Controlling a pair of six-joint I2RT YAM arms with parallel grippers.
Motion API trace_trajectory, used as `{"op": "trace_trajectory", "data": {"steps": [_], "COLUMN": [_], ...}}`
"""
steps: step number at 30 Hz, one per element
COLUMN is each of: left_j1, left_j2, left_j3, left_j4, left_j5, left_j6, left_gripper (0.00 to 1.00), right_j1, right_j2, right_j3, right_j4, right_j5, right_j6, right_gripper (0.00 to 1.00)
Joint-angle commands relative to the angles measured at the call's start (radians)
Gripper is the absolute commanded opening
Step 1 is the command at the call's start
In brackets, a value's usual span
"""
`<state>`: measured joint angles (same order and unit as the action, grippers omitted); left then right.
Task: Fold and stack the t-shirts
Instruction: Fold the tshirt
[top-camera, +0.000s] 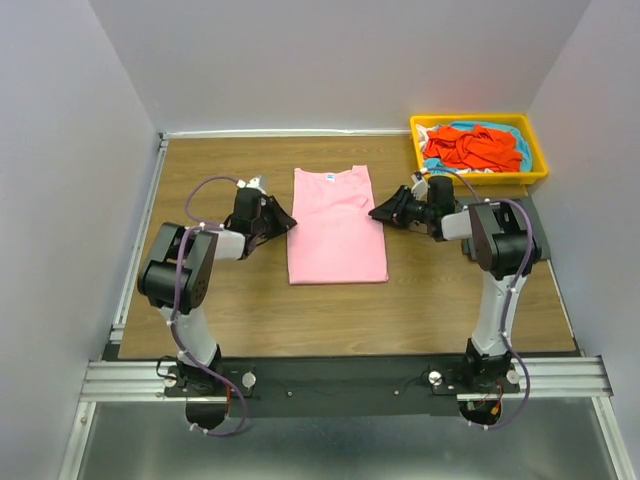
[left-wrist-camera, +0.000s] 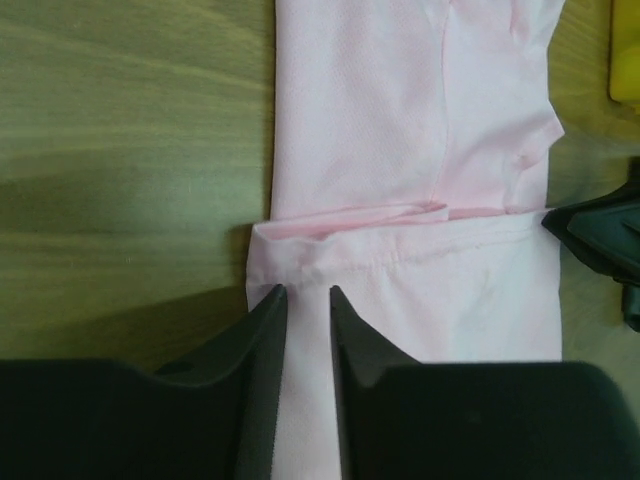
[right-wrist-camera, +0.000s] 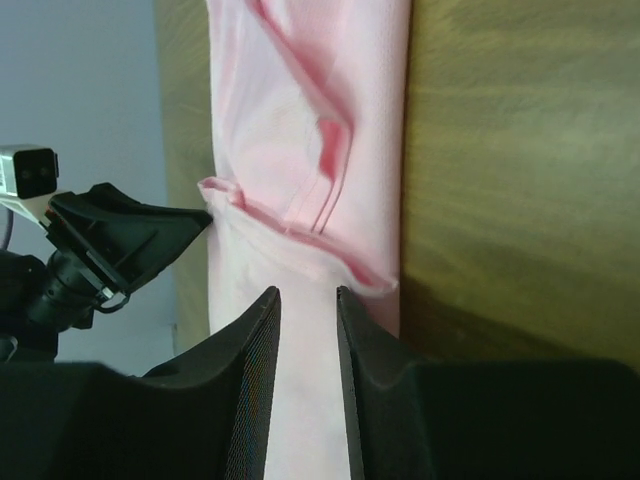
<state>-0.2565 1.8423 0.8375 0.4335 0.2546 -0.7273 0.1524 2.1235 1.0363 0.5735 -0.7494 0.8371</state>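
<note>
Top external: tray (top-camera: 470, 119) holds orange-red shirt (top-camera: 468, 148), turquoise shirt (top-camera: 521, 146).

I am looking down at a wooden table (top-camera: 210, 165) boxed in by pale grey walls (top-camera: 330, 60) on its far, left and right sides. A yellow plastic tray (top-camera: 465, 119) sits at the table's far right corner, its long side roughly parallel to the far edge. A silver metal rail (top-camera: 340, 378) runs along the near edge, and a thinner one (top-camera: 133, 270) lines the left edge.
</note>
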Motion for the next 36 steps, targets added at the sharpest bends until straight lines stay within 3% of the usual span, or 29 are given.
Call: {"op": "trace_trajectory", "data": {"steps": [1,2,4,10,16,25,29,32,35,36], "left_j1": [-0.007,-0.021,-0.036,-0.159,-0.259,-0.257,-0.259,-0.265,-0.268,-0.270], "left_j2": [-0.147,-0.225,-0.340,-0.518,-0.515,-0.561,-0.707,-0.853,-0.946,-0.956], "left_j3": [-0.092,-0.115,-0.193,-0.402,-0.555,-0.664,-0.672,-0.638,-0.583,-0.566], "left_j4": [0.013,0.014,0.014,0.025,0.102,0.094,-0.027,-0.137,-0.313,-0.343], "left_j5": [0.046,0.041,0.032,0.011,-0.049,-0.147,-0.150,-0.198,-0.247,-0.282], "left_j6": [0.009,0.011,0.005,-0.047,-0.149,-0.228,-0.264,-0.261,-0.213,-0.186], "left_gripper": [0.38,0.46,0.51,0.52,0.48,0.45,0.45,0.47,0.60,0.68], "right_j1": [-0.007,-0.007,-0.004,-0.004,-0.005,-0.024,-0.024,-0.019,-0.010,-0.002], "right_j2": [-0.139,-0.204,-0.294,-0.418,-0.412,-0.411,-0.529,-0.681,-0.821,-0.850], "right_j3": [-0.105,-0.129,-0.217,-0.439,-0.633,-0.742,-0.705,-0.647,-0.587,-0.559], "right_j4": [-0.035,-0.034,-0.031,0.038,0.083,0.078,-0.110,-0.374,-0.546,-0.570], "right_j5": [-0.045,-0.053,-0.068,-0.149,-0.125,-0.015,0.021,0.122,0.218,0.251], "right_j6": [-0.018,-0.018,-0.023,-0.009,-0.056,-0.061,-0.104,-0.211,-0.266,-0.276], "right_gripper": [0.36,0.38,0.39,0.41,0.41,0.40,0.40,0.41,0.45,0.47]}}
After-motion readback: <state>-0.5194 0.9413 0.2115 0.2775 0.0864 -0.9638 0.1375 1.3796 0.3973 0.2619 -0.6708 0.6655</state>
